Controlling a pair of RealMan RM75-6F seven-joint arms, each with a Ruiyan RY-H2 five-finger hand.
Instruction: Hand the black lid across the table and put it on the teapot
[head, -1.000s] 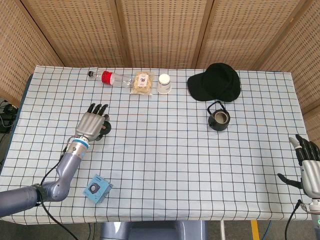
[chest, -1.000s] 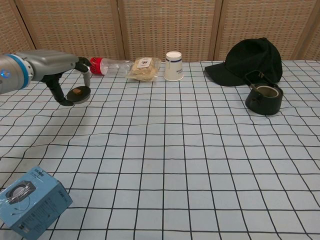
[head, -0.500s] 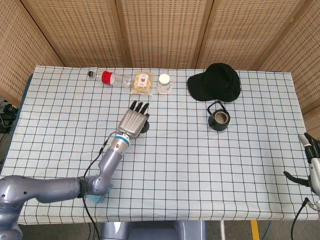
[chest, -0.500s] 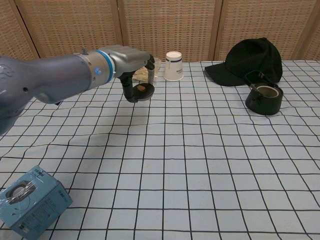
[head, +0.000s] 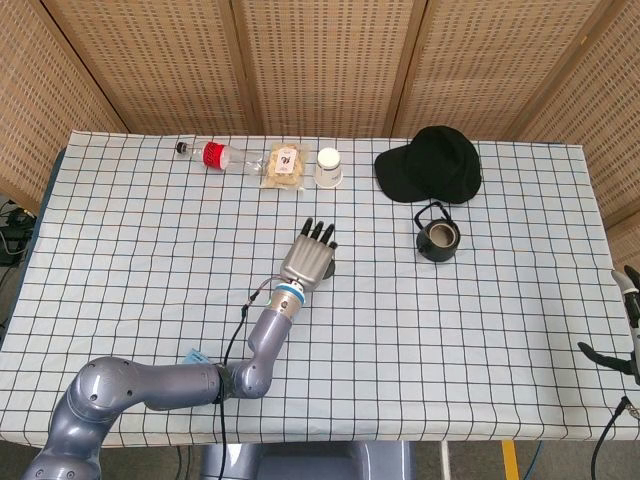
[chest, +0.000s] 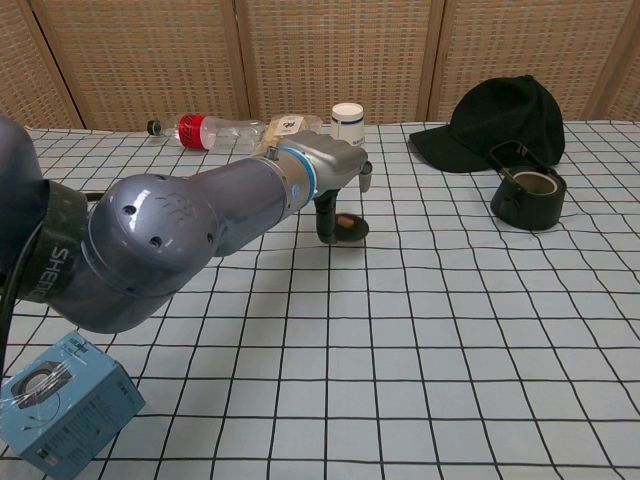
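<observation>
My left hand reaches over the middle of the table and grips the black lid between thumb and fingers, low over the cloth. In the chest view the left hand sits above the lid, whose brown knob shows. The black teapot stands open-topped to the right, below the cap, with its handle up; the chest view shows the teapot at the right, well apart from the lid. At the frame's right edge, only part of my right hand shows, with its fingers apart and nothing in them.
A black cap lies just behind the teapot. Along the back stand a paper cup, a snack bag and a plastic bottle. A blue box sits near the front left edge.
My left hand has carried the lid rightward from the left side to the table's middle, closer to the teapot. The right hand has slid further out of the head view.
</observation>
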